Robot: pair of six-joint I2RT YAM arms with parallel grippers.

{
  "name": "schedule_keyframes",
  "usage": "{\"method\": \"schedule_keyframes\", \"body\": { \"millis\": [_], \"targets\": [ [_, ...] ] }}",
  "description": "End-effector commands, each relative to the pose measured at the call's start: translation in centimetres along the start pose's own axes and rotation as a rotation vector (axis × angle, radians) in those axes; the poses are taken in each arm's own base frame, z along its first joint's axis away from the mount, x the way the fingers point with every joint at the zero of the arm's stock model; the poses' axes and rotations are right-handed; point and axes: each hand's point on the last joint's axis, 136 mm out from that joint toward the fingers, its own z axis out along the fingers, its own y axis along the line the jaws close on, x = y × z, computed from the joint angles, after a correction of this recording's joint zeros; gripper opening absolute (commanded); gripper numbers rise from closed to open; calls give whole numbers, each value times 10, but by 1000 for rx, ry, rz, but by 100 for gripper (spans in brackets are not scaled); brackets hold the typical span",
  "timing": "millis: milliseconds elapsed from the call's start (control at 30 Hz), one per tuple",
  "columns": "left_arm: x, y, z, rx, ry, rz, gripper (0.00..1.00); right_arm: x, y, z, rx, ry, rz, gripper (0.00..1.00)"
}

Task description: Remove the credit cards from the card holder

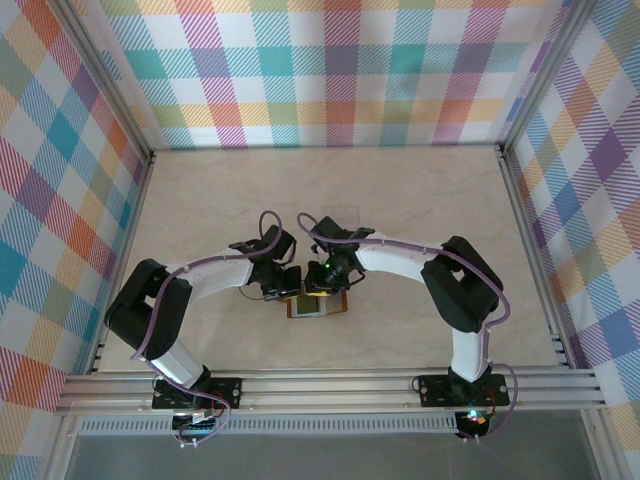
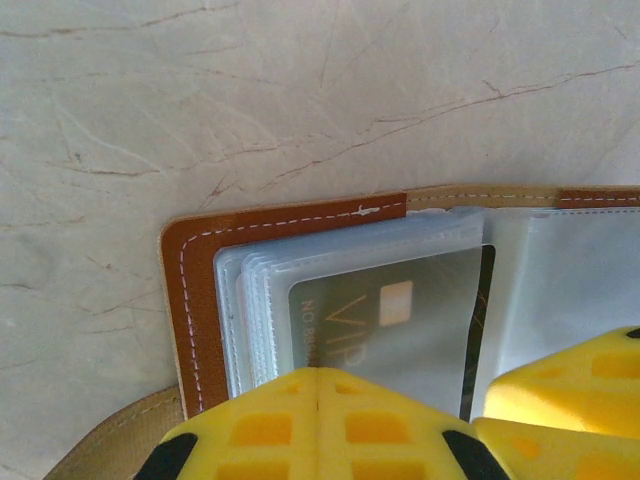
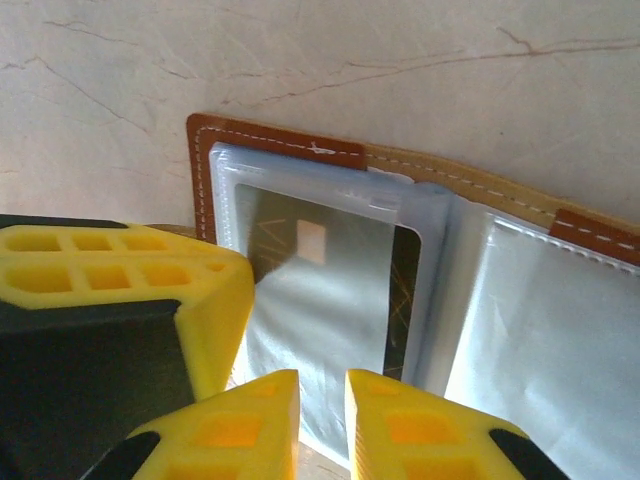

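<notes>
One card holder (image 1: pixel 316 306) lies open on the table (image 1: pixel 420 200), near side, btwn both grippers. I see reddish-brown leather w/ white stitching and a stack of clear plastic sleeves. The top sleeve holds a dark credit card (image 2: pixel 400 320) w/ pale chip square and "VIP" lettering. Left gripper (image 2: pixel 316 420) is closed tight, resting on the sleeves. Right gripper (image 3: pixel 322 420) has a slim gap over the sleeve edge; can't tell if it's pinching anything.

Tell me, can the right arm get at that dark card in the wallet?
Probably yes. The right gripper sits at the far edge of the clear plastic pocket holding the dark card, nothing between. But the plastic covers the card, and whether that edge is the open one I can't tell.
</notes>
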Motion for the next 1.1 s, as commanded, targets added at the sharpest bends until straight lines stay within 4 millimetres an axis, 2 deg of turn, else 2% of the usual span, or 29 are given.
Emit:
{"method": "schedule_keyframes", "body": {
  "millis": [0,433,667,1067],
  "targets": [
    [12,9,0,-39,25,15,2,2,-14,9,33,17,21,23],
    [11,7,-2,-34,23,15,3,4,-22,15,61,28,23,25],
    [10,4,-3,-24,24,23,3,3,-34,7,139,4,22,26],
    [9,3,-4,-24,21,28,5,4,-31,-5,138,-12,14,27]
  ]
}}
